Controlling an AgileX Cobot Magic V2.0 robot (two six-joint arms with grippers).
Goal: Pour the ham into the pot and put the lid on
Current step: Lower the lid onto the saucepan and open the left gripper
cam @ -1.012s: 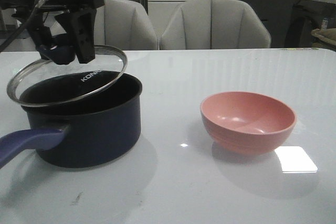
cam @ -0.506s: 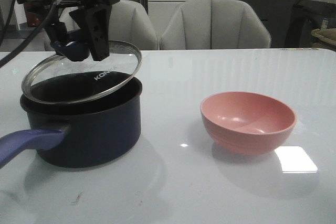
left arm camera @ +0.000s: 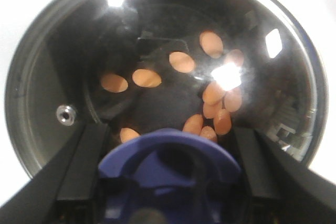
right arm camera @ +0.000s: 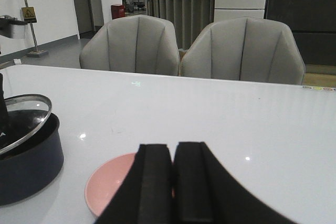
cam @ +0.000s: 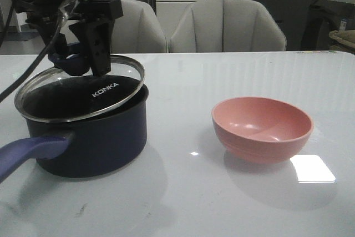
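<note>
Under left gripper — lid, tilted over pot

navy pot, orange-pink ham, pink bowl

My table is white and glossy, mirroring the lights. The lid looks like dark glass with a shiny steel rim, its knob a smooth matt blue, plastic I think. Through the glass the ham shows pale orange and smooth. The pot wears a dark, faintly shiny coat; its handle is satin purple-blue. The bowl is smooth pink with a soft sheen. My right fingers are matt black. The chairs seem matt grey, padded.
</note>
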